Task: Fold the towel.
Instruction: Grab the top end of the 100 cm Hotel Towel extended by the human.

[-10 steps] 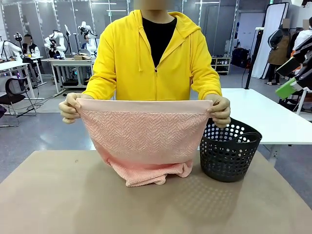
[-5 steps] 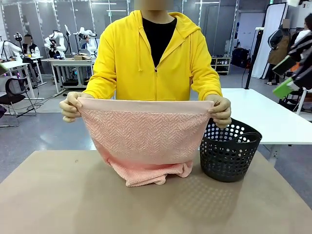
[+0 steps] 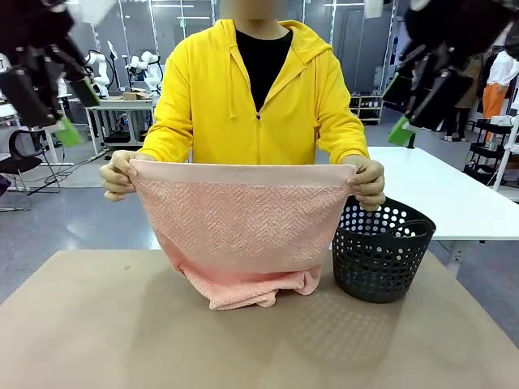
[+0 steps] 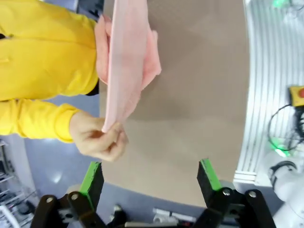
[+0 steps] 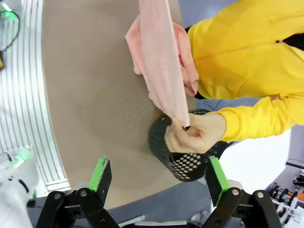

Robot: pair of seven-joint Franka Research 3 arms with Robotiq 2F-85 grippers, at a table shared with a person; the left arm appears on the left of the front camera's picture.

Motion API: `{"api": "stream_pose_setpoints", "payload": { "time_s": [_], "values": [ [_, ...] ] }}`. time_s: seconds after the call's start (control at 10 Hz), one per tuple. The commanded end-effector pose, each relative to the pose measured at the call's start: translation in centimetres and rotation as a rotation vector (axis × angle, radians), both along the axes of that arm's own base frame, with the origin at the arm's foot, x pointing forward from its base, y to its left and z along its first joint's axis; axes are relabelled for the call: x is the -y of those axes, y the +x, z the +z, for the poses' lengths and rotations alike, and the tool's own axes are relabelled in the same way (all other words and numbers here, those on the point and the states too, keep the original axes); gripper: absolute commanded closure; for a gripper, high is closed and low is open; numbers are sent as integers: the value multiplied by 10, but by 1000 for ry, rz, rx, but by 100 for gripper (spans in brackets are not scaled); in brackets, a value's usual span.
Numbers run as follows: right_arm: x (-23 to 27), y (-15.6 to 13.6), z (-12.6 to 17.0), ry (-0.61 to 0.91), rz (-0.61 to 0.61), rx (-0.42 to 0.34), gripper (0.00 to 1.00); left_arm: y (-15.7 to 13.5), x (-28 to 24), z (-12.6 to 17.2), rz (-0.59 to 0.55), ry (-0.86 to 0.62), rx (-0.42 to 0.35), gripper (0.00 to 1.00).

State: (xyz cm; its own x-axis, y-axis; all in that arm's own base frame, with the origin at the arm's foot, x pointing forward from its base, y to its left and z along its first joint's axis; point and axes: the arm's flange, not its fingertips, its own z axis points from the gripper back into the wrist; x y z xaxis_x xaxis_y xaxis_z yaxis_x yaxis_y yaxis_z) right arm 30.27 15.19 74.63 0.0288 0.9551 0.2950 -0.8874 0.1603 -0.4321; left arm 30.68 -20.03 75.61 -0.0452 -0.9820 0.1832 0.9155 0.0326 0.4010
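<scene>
L gripper & R gripper both wide open, empty. Person's hands hold towel up by top corners, top edge running L-R, bottom bunched on table. Each gripper high, outboard of its own-side corner

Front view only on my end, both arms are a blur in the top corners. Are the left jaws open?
Observer: Yes. In the left wrist view the left gripper has its jaws wide apart, with nothing between them.
Operator: What is ahead of it?
Observer: The person's hand, pinching a corner of the towel. It is beyond the fingertips and does not touch them.
Operator: Right side?
Observer: The right gripper is open and empty too. It looks down on the person's other hand, which holds its corner above the basket.
</scene>
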Motion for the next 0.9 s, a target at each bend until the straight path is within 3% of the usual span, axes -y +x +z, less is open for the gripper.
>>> {"api": "stream_pose_setpoints", "payload": {
  "time_s": [0.0, 0.5, 0.8],
  "values": [
    [-8, 17, 5, -44, 13, 27, 0, 15, 24, 8, 20, 64, 0, 0],
    [-36, 74, -26, -64, 43, -29, 0, 63, 59, -34, 11, 121, -21, 0],
    [-52, 103, -55, -93, 91, -95, 0, 87, 63, -64, -16, 107, -87, 0]
  ]
}}
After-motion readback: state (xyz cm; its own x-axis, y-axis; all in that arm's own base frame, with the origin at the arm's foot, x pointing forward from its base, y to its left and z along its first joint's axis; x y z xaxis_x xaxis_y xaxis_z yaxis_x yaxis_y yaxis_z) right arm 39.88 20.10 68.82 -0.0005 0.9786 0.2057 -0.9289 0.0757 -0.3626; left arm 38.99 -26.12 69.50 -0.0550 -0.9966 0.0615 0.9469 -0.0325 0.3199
